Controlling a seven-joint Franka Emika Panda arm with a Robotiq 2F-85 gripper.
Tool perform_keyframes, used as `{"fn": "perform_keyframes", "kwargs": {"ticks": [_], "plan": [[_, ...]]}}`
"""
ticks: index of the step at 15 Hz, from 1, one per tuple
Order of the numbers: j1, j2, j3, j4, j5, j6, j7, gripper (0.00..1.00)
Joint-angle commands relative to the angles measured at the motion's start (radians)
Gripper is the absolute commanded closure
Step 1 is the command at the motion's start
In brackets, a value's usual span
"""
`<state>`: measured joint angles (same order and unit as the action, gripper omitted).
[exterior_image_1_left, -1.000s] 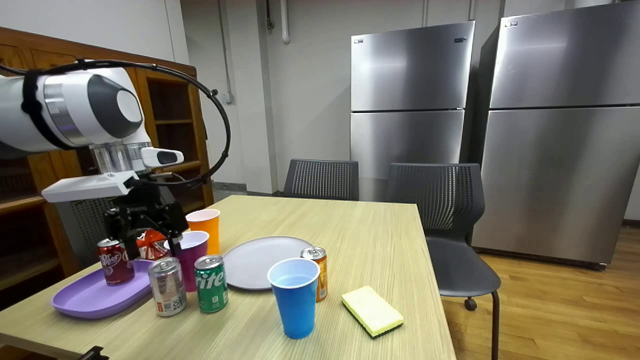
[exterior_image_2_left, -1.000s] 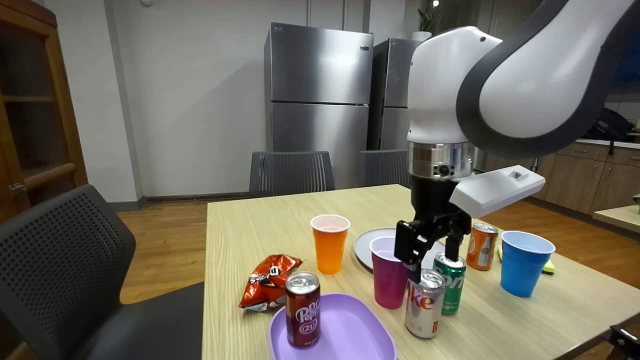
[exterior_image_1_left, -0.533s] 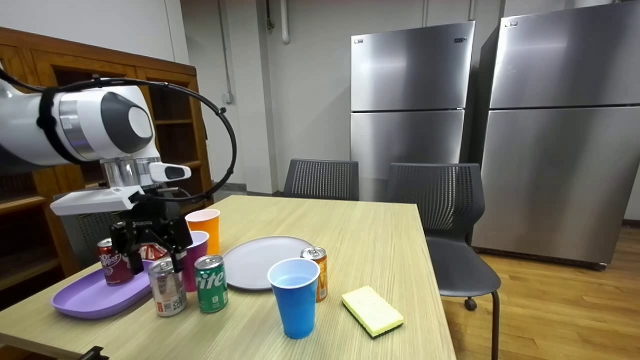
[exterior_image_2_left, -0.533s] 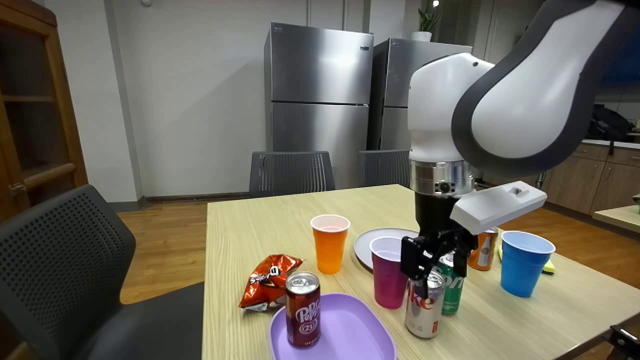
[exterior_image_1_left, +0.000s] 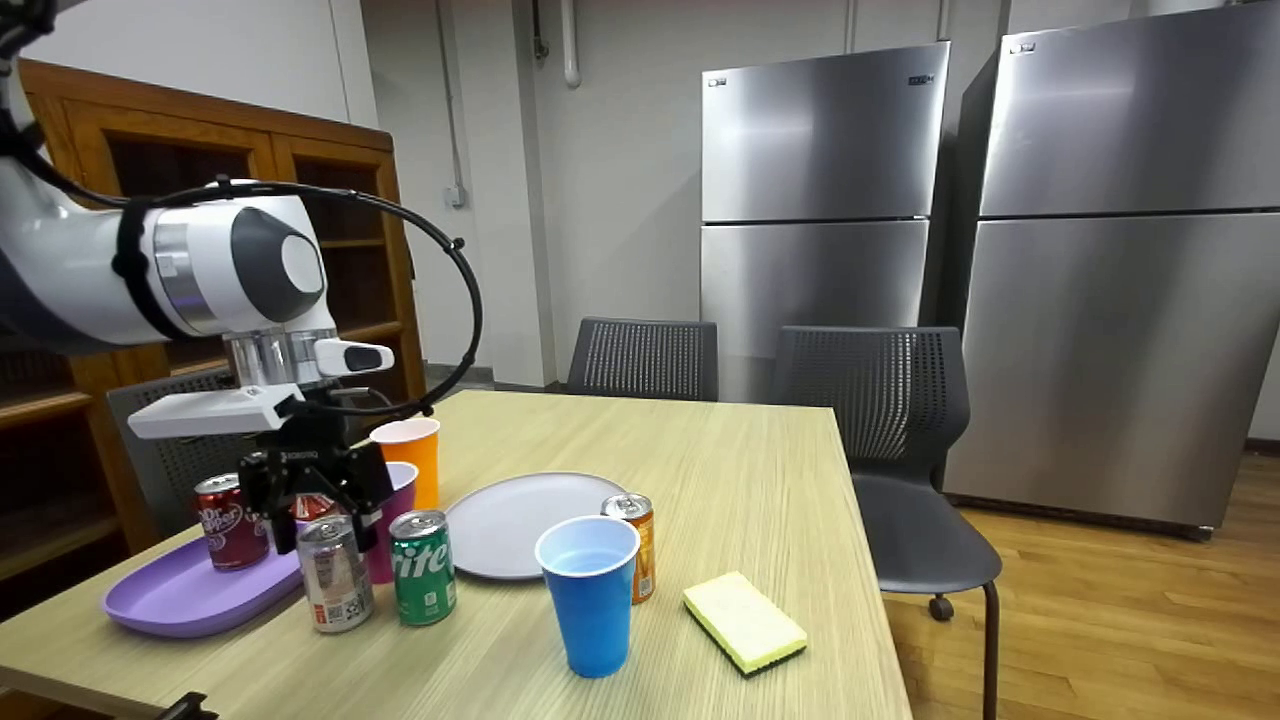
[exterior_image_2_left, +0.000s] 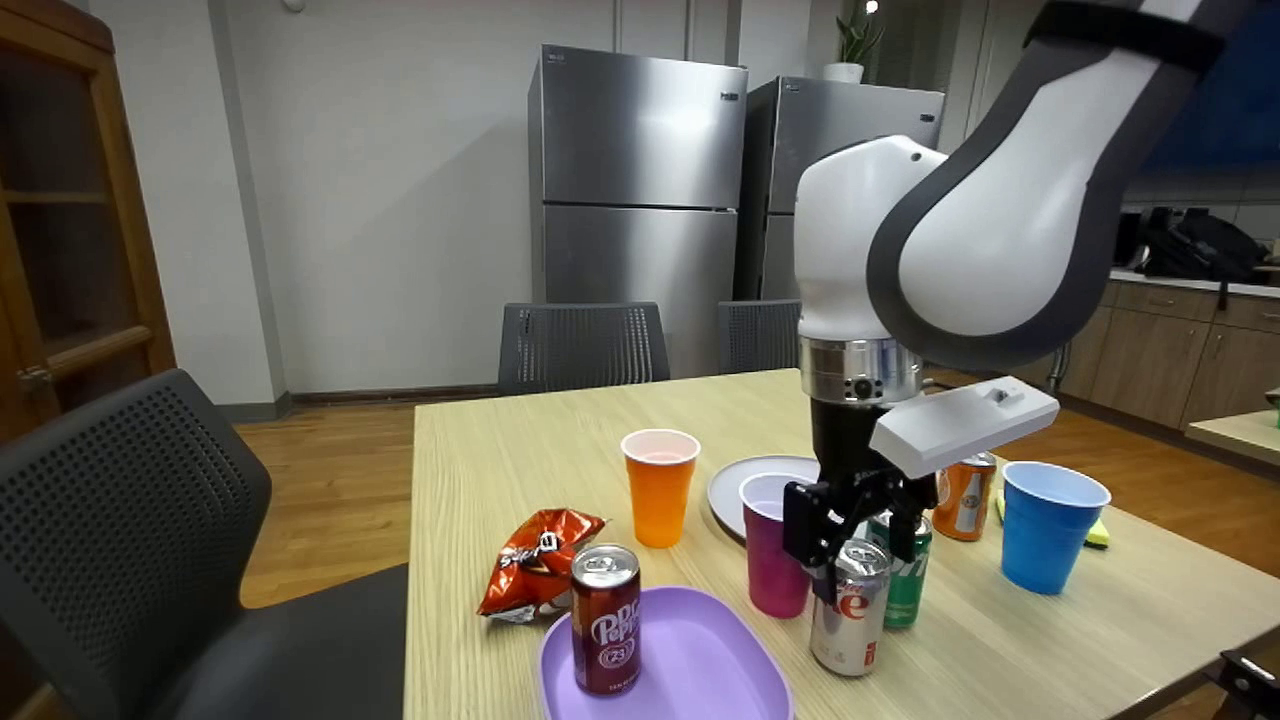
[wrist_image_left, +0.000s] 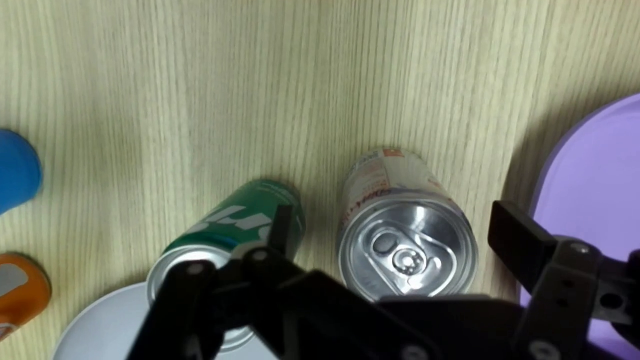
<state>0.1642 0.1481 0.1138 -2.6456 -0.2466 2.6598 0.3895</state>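
Observation:
My gripper (wrist_image_left: 401, 232) stands open over a silver Diet Coke can (wrist_image_left: 407, 250), its fingers on either side of the can's top. In the wrist view, gaps show between the lid and both fingers. The left finger (wrist_image_left: 283, 227) overlaps a green Sprite can (wrist_image_left: 245, 212); whether they touch I cannot tell. Beyond the right finger lies a purple tray (wrist_image_left: 590, 185). In both exterior views the silver can (exterior_image_1_left: 335, 590) is upright on the table, with the gripper (exterior_image_2_left: 864, 562) low around its upper part. A purple cup (exterior_image_2_left: 772, 565) stands close behind the fingers.
A Dr Pepper can (exterior_image_2_left: 606, 630) stands on the purple tray, near a red chip bag (exterior_image_2_left: 540, 565). Around them are an orange cup (exterior_image_2_left: 660, 495), a grey plate (exterior_image_1_left: 530, 510), a blue cup (exterior_image_1_left: 590, 610), an orange can (exterior_image_1_left: 645, 550) and a yellow sponge (exterior_image_1_left: 745, 620).
The arm has come down, bringing the open fingers from above the silver can to either side of its top. Cans, cups and tray have stayed in place.

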Motion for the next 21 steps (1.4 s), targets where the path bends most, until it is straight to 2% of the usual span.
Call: {"fn": "perform_keyframes", "kwargs": {"ticks": [1,5,6,8,11,21], "plan": [[0.028,0.045,-0.025,0.049,-0.015,-0.003,0.031,0.0],[0.043,0.074,-0.039,0.075,-0.01,-0.003,0.026,0.0],[0.047,0.079,-0.043,0.08,-0.01,-0.002,0.025,0.25],[0.051,0.083,-0.044,0.084,-0.004,-0.004,0.017,0.34],[0.057,0.07,-0.048,0.075,-0.002,-0.013,0.011,0.6],[0.064,-0.059,-0.016,0.005,0.026,-0.048,-0.026,0.61]]}}
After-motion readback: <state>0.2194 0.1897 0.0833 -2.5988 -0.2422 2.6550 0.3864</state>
